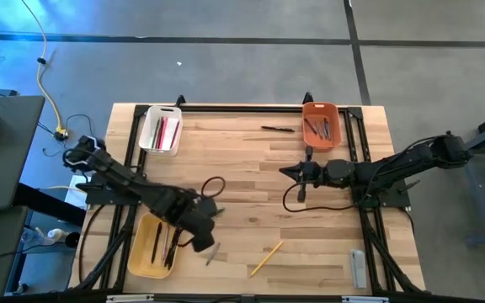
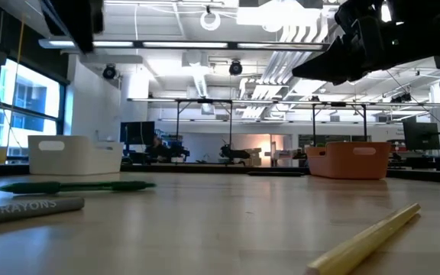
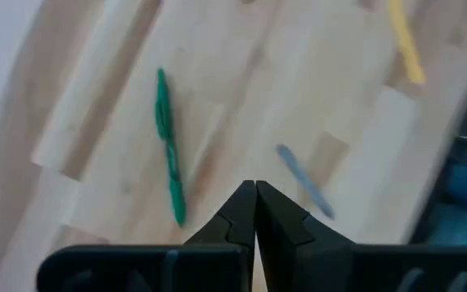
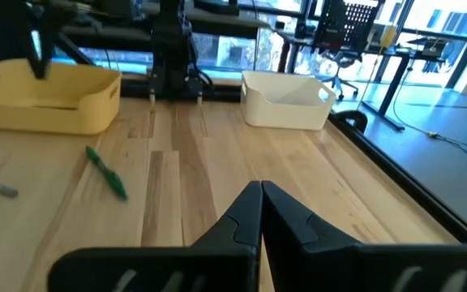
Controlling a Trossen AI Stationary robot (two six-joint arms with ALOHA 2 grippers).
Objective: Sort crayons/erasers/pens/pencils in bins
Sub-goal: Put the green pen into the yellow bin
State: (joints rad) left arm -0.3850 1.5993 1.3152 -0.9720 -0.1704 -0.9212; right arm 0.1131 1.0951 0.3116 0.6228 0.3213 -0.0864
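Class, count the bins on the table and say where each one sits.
3: the white bin at the far left, the orange bin at the far right, the yellow bin at the near left, partly under the left arm.

The table is made of pale wood strips, smooth and faintly sheened. The white bin, orange bin and yellow bin are moulded in smooth matt plastic. A paper wrapper is seen on the grey crayon.

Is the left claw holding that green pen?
No, the left gripper is shut and empty; the green pen lies on the table.
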